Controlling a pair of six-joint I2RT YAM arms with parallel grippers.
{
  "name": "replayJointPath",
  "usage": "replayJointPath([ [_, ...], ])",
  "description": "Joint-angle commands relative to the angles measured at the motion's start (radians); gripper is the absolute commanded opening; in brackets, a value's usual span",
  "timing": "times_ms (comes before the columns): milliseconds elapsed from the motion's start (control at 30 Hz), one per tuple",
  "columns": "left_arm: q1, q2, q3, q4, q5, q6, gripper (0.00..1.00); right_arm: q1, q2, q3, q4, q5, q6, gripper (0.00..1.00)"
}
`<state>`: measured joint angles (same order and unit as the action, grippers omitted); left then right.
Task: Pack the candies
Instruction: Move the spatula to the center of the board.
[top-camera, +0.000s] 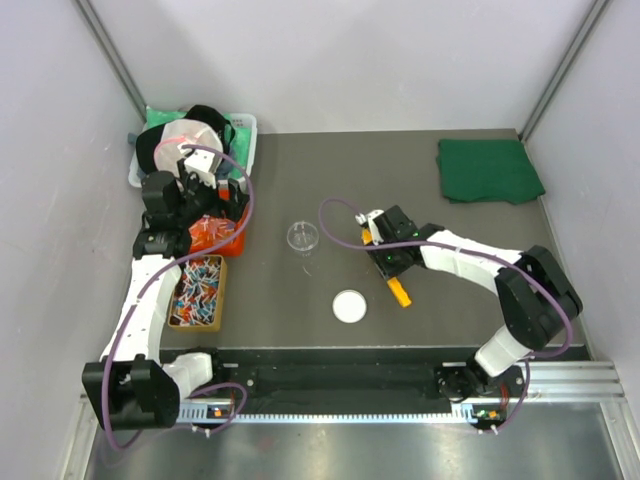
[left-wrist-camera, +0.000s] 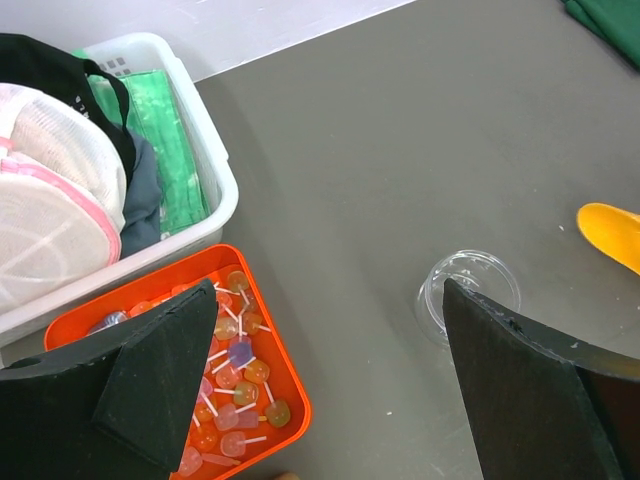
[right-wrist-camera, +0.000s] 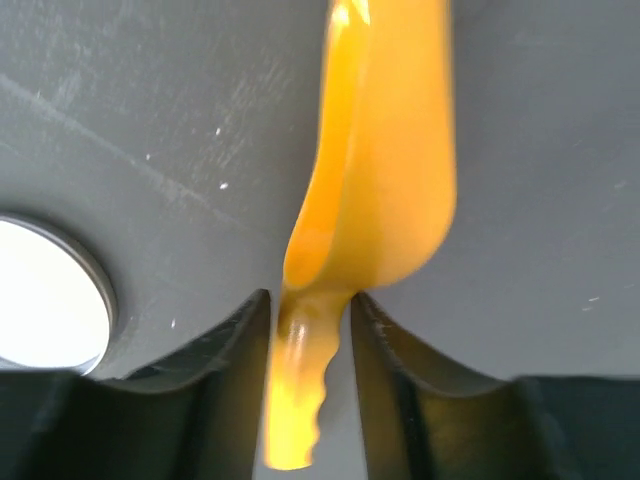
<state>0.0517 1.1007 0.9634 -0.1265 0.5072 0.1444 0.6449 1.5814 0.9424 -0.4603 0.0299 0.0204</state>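
Observation:
The candies (top-camera: 198, 290), tiny red, blue and white wrapped sweets, fill a wooden box (top-camera: 222, 292) at the left. An orange scoop (right-wrist-camera: 385, 150) lies on the table at mid-right. Its handle (top-camera: 400, 295) runs between the fingers of my right gripper (right-wrist-camera: 310, 297) (top-camera: 388, 258). The jaws stand narrow around the handle, the left finger against it and a thin gap on the right. My left gripper (left-wrist-camera: 328, 290) (top-camera: 222, 200) hangs wide open and empty over the table beside an orange tray. A clear cup (top-camera: 302, 237) (left-wrist-camera: 468, 295) stands in the middle.
The orange tray (left-wrist-camera: 285, 385) holds lollipops. A white basket (left-wrist-camera: 215, 180) of cloths and mesh bags sits at the back left. A white round lid (top-camera: 351, 306) (right-wrist-camera: 45, 295) lies near the front. A folded green cloth (top-camera: 488, 170) is at the back right.

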Motion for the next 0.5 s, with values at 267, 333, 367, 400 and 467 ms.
replayJointPath([
  [267,0.004,0.005,0.009,0.065,0.013,0.006,0.99,-0.027,-0.008,0.079,0.003,0.039,-0.105,0.22],
  [333,0.005,0.005,0.009,0.064,0.013,0.007,0.99,-0.030,0.005,0.075,0.011,0.035,-0.114,0.21],
  [367,0.004,0.005,0.008,0.065,0.014,0.006,0.99,-0.033,0.006,0.070,0.015,0.034,-0.120,0.21],
  [400,0.004,0.005,0.008,0.065,0.016,0.007,0.99,-0.037,0.006,0.068,0.018,0.031,-0.123,0.20],
  [467,0.004,0.002,0.005,0.065,0.014,0.009,0.99,-0.070,0.006,0.070,0.032,0.010,-0.132,0.18],
])
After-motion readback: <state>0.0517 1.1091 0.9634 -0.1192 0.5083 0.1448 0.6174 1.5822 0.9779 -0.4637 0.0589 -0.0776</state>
